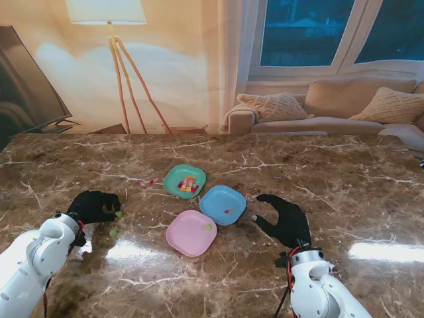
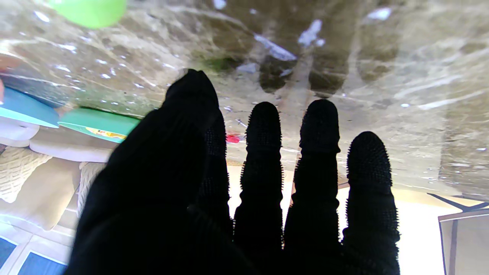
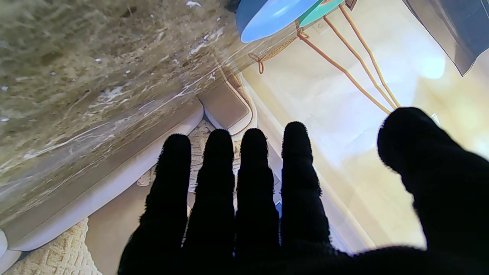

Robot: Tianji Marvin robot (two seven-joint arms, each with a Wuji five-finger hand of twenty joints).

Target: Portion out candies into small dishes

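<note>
- Your left hand (image 1: 95, 207) sits low over the table (image 1: 344, 179) at the left, fingers curled in the stand view. In its wrist view the four fingers (image 2: 320, 126) stand apart and straight, the thumb alongside; nothing shows between them. You cannot tell from either view whether the palm holds a candy.
- Two green candies lie by that hand: one (image 1: 118, 214) touching or just beside the fingertips, another (image 1: 113, 232) nearer to you on the bare marble.
- Your right hand (image 1: 286, 219) is open in a C shape, thumb (image 3: 412, 137) splayed wide toward the dishes. It holds nothing and hovers just right of the blue dish (image 1: 223, 204).
- Three dishes cluster at mid-table, edges touching or nearly so. The green dish (image 1: 185, 181), farthest, carries a heap of mixed candies (image 1: 188, 185). The blue dish holds a couple of small pieces (image 1: 228, 211). The pink dish (image 1: 191, 232), nearest, holds one green piece (image 1: 208, 227).
- A few loose candies (image 1: 146, 182) lie scattered left of the green dish, between it and your left hand.
- Nothing stands between either hand and the dishes.
- The table is glossy brown marble with pale veins. The dishes are rounded squares of smooth plastic with shallow rims. Both hands wear black gloves with a nubbed texture on the fingers.
</note>
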